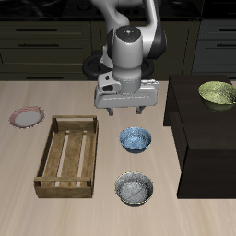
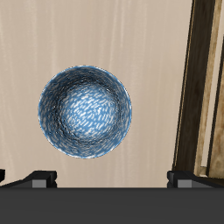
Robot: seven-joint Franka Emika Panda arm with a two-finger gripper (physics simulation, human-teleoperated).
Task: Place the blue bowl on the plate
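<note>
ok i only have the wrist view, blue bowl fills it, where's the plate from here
Observer: The plate sits on the far side of the wooden crate from the blue bowl, near the table edge.
Operator: anything else close to the bowl i could mix it up with
Observer: Yes, a grey-white patterned bowl sits nearer the table's front edge, just ahead of the blue one.
Operator: and the gripper, is it down on the bowl yet
Observer: No. The gripper hangs above the blue bowl, fingers apart and not touching it.
</note>
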